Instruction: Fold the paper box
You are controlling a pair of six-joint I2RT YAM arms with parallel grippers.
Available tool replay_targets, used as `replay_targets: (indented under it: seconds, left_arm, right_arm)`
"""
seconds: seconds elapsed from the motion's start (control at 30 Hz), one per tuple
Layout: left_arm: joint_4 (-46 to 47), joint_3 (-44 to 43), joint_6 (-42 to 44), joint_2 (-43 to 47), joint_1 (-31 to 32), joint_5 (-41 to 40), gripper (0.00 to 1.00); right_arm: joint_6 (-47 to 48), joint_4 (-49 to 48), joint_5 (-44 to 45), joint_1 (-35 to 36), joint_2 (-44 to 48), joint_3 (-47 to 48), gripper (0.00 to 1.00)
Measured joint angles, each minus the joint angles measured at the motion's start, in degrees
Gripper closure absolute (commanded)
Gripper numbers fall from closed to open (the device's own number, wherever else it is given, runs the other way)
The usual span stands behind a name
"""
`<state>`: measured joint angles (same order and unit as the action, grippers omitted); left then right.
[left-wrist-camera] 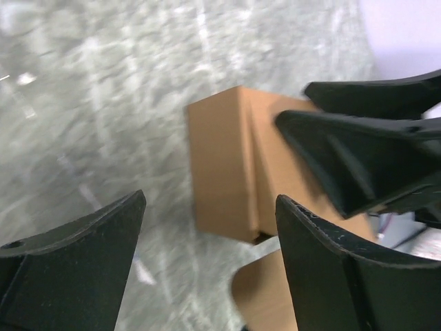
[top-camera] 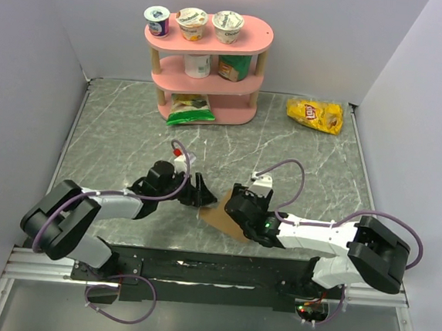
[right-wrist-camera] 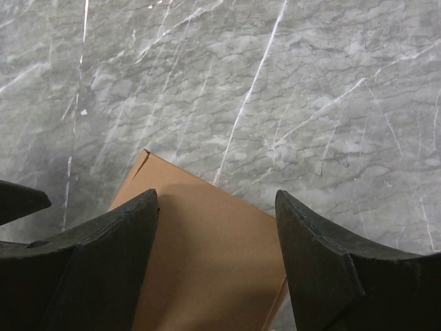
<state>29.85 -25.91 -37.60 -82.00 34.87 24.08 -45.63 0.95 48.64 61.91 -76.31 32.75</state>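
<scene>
Left end effector [top-camera: 205, 197], fingers apart and empty, has the box [top-camera: 218, 218] just beside it at 4 o'clock. Right end effector [top-camera: 231, 210], also apart, hangs directly over the box and is nearer to it; whether they touch is unclear. The box sits at the worktop's [top-camera: 114, 148] 6 o'clock.

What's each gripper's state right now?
Left gripper: open, holding nothing; the paper box lies just beyond its fingers.
Right gripper: open, fingers spread above the paper box, no grip visible.
</scene>
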Motion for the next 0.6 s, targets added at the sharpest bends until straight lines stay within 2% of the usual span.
replay_targets:
  seconds: [0.1, 0.2, 0.33, 0.37, 0.43, 0.6]
  left_arm:
    - [3.7, 0.0, -1.2, -0.8, 0.7, 1.2, 0.19]
    - [6.8, 0.0, -1.6, -2.4, 1.6, 1.9, 0.25]
    - [8.0, -0.1, -1.4, -7.2, 3.4, 2.2, 0.41]
    - [8.1, -0.3, -1.2, -8.5, 3.8, 2.3, 0.45]
    - [9.5, -0.9, -1.3, -9.9, 4.2, 3.2, 0.54]
    - [10.9, -3.3, -0.7, -11.9, 5.5, 3.5, 0.56]
  right_arm:
    - [-0.2, 0.5, 0.4, 0.3, -0.6, 0.4, 0.25]
    - [-0.7, 1.2, 1.1, 0.7, -1.1, 0.8, 0.25]
    - [-1.1, 2.2, 1.5, 1.0, -1.3, 1.1, 0.24]
    - [-1.1, 2.7, 1.6, 1.0, -1.3, 1.1, 0.23]
    - [-1.0, 4.3, 1.6, 1.1, -1.3, 1.6, 0.13]
    - [-1.9, 12.9, -1.3, 1.2, 1.3, 3.4, 0.04]
